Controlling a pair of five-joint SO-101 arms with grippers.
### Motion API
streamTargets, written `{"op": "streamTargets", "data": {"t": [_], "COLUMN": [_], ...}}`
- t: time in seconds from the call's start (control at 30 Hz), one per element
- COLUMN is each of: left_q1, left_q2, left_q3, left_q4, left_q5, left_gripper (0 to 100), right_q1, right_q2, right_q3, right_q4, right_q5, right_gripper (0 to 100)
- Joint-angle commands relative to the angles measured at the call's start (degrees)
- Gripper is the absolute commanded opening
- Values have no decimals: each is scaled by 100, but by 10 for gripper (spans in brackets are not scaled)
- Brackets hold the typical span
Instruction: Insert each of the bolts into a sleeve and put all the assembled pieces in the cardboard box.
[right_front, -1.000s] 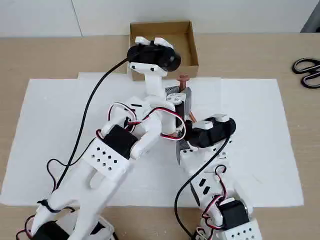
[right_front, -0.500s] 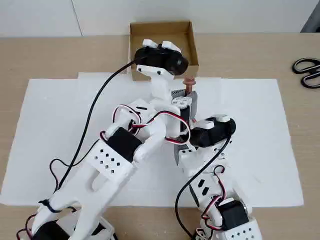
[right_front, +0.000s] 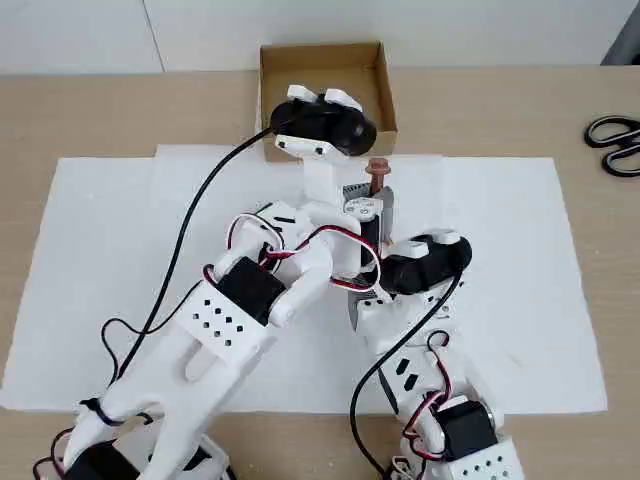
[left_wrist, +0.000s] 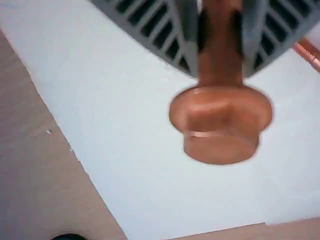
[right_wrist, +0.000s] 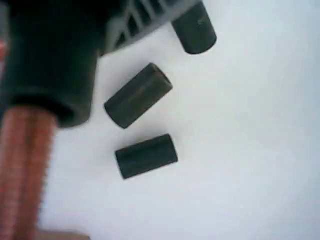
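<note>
Of the bolt (right_front: 377, 168) (left_wrist: 220, 125) first: points head-first at the cardboard box (right_front: 385, 90), long axis in line from the box's near wall straight back toward the arm bases; level or tilted, hard to tell. Looks copper-coloured, with a hex head on a wide round flange, a smooth neck under the flange and coarse thread (right_wrist: 22, 170) at the far end. Hangs just outside the box, by the near corner on the scissors' side, over the white sheet (right_front: 500, 260) and not inside the box. Clenched by the left gripper (right_front: 382, 205) right behind the flange, ribbed grey jaws tight on either side of the neck. Runs at the threaded end through a black sleeve (right_wrist: 50, 60), farther from the box than the head, with thread bared on the box side of the sleeve. Grasped, that sleeve, by the right gripper (right_front: 362, 290), jaws closed on it, behind the left gripper as counted from the box. Beyond that, three loose sleeves (right_wrist: 194, 30) (right_wrist: 138, 95) (right_wrist: 146, 156) on the sheet: short, black, round, on their sides, apart from one another; bearing from the box not to be told. Farther out, a wooden table (right_front: 100, 110) under box and sheet, and black scissors (right_front: 615, 143) well off to the side of the box.
</note>
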Motion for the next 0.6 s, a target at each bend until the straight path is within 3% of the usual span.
{"op": "streamTargets", "data": {"t": [0.0,0.33,0.57], "left_q1": [18,26,35], "left_q2": [-255,-255,-255], "left_q3": [-40,22,-4], "left_q4": [-167,-158,281], "left_q5": [-88,-158,-149], "left_gripper": [5,5,5], "right_q1": [-13,-13,-4], "right_q2": [-66,-66,-66], "right_q3": [-70,-70,-70], "right_q4": [-92,-92,-92], "right_q5": [-44,-44,-44], "right_gripper": [3,3,3]}}
